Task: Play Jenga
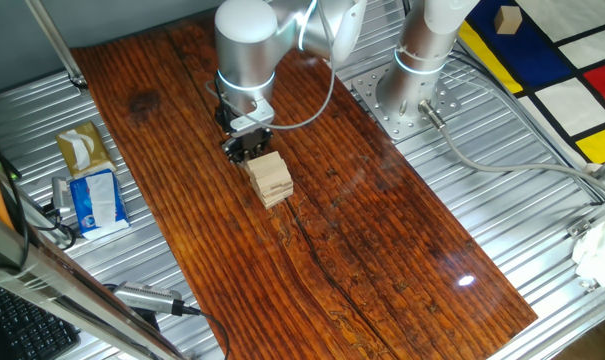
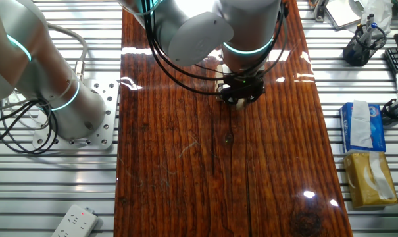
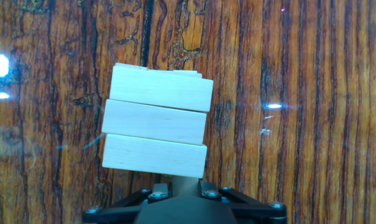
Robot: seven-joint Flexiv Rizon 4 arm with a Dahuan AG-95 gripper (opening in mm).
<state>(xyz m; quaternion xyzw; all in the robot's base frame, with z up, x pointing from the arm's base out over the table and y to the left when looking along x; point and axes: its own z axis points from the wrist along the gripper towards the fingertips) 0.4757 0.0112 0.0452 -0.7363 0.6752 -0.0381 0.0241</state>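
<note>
My gripper (image 1: pixel 248 146) sits low over the wooden table (image 1: pixel 382 230), just beside the Jenga tower (image 1: pixel 270 179). In the hand view the tower fills the centre: three pale blocks (image 3: pixel 156 121) lie side by side on top, slightly staggered, and a further pale piece (image 3: pixel 184 183) shows at my fingers' end. Whether I am pinching that piece or merely touching it, I cannot tell; the fingertips are hidden in every view.

Handling judgement: the blocks are light, rigid, smooth wood, stacked loose. They probably slide easily and the stack likely topples under sideways force. Take hold of one block by its long faces, at an exposed end, and draw it straight along its length.

Surroundings: a blue-and-white tissue packet (image 1: pixel 94 200) and a tan tissue pack (image 1: pixel 83 150) lie side by side at the table edge. Nothing stands between me and the tower. In the other fixed view my own wrist (image 2: pixel 241 79) hides the tower.
</note>
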